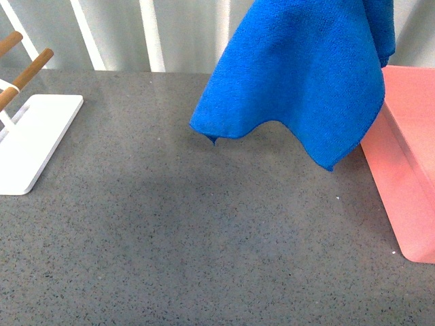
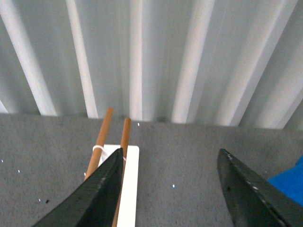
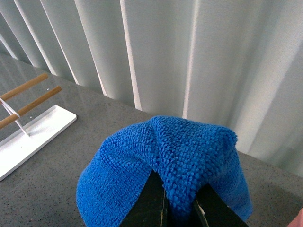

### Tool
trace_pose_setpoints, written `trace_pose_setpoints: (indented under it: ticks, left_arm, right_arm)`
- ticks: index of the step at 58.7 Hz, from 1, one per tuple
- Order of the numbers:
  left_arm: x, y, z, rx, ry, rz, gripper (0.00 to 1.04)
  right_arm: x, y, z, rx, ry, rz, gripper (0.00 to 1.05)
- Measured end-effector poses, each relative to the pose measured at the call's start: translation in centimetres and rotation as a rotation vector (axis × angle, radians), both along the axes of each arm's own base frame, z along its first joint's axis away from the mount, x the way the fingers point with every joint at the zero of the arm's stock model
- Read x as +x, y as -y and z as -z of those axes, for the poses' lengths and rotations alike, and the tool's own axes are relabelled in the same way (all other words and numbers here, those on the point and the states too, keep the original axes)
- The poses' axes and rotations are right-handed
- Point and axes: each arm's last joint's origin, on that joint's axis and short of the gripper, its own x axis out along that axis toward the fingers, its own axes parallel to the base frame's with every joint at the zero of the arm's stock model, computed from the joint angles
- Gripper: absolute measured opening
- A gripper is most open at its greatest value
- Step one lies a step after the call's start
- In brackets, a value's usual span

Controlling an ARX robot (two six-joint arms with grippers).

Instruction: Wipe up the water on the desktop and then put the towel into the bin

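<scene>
Hanging from the right gripper (image 3: 177,204), the towel (image 1: 299,75) drapes above the desktop (image 1: 170,238), clear of it (a soft shadow lies beneath). Its right edge is just beside the bin (image 1: 408,170). The two dark fingers (image 3: 151,198) are pinched close on a fold of cloth, which bulges out past their tips. The left gripper (image 2: 170,157) is spread wide with nothing between its fingers, and faces the white stand (image 1: 34,136) with wooden pegs.

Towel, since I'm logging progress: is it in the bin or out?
Out. The towel hangs from the right tool, above the desktop, next to the bin, not inside it.
</scene>
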Motion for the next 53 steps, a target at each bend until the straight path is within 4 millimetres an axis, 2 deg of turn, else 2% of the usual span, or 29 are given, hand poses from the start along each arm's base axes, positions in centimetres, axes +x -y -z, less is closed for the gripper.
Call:
trace_pose_setpoints:
  ticks: [18,27,53]
  left_arm:
    - [-2.8,1.2,2.3,0.003,0.013,0.003,0.05]
    - [-3.9,2.3,3.0,0.006,0.012,0.003,0.04]
    - [-6.1,2.4,4.3,0.006,0.013,0.006,0.04]
  right_arm:
    - [0.0,0.1,0.2,-0.011,-0.008,-0.002,0.03]
    - [0.0,0.1,0.2,-0.014,-0.007,-0.003,0.03]
    - [-0.4,-0.1,0.5,-0.043,-0.029,0.011,0.03]
